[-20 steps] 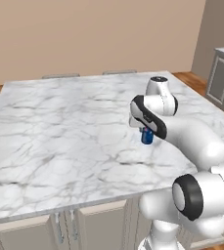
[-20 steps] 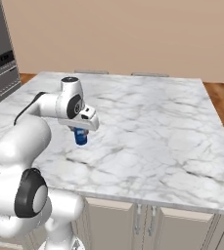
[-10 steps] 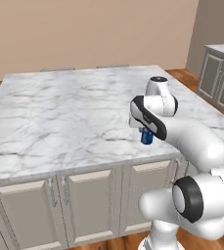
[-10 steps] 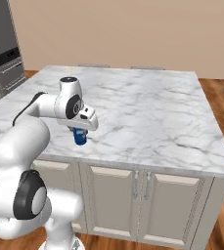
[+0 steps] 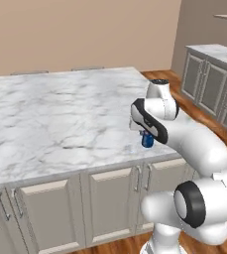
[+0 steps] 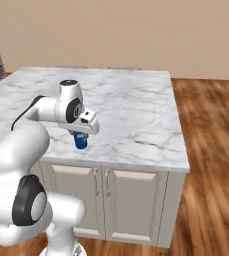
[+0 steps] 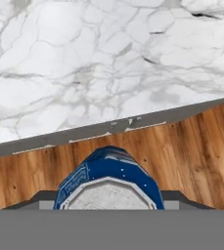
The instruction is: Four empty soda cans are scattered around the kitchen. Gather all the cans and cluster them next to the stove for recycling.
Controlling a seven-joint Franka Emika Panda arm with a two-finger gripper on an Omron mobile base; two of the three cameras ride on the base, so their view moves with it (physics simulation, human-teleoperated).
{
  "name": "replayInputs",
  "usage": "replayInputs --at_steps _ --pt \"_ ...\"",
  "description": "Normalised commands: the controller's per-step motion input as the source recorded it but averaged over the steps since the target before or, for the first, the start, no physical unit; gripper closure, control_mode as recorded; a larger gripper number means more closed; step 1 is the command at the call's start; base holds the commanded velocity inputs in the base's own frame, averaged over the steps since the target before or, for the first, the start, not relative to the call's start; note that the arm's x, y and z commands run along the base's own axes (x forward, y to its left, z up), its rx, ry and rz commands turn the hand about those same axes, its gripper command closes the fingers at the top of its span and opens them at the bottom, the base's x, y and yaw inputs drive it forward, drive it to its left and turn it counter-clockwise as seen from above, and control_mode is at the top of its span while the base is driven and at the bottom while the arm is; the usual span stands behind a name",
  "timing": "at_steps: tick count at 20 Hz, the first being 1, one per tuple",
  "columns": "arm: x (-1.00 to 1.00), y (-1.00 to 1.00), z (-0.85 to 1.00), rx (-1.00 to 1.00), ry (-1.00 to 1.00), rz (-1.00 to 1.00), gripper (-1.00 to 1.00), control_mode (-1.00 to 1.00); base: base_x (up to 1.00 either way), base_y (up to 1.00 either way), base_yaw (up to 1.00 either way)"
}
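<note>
The small blue soda can with a silvery top point(image 5: 147, 139) hangs upright, clamped in the white arm's two-finger gripper point(image 6: 80, 138), past the near edge of the white grey-veined marble island counter point(image 6: 136, 112), above the wood floor point(image 7: 191, 151).

At center right of the frame, the gripper point(image 5: 146, 137) holds 1 blue soda can point(image 5: 147, 140) just past the front edge of the marble surface point(image 5: 60, 119).
</note>
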Motion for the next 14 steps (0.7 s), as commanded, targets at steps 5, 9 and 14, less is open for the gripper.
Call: replayInputs --at_steps 5,9,14 --pt "0.00 0.00 0.00 0.00 0.00 0.00 1.00 1.00 0.14 -0.94 -0.12" --pt "0.00 0.00 0.00 0.00 0.00 0.00 1.00 1.00 0.00 -0.76 -0.26" --pt "0.00 0.00 0.00 0.00 0.00 0.00 1.00 1.00 0.00 -0.53 -0.35"
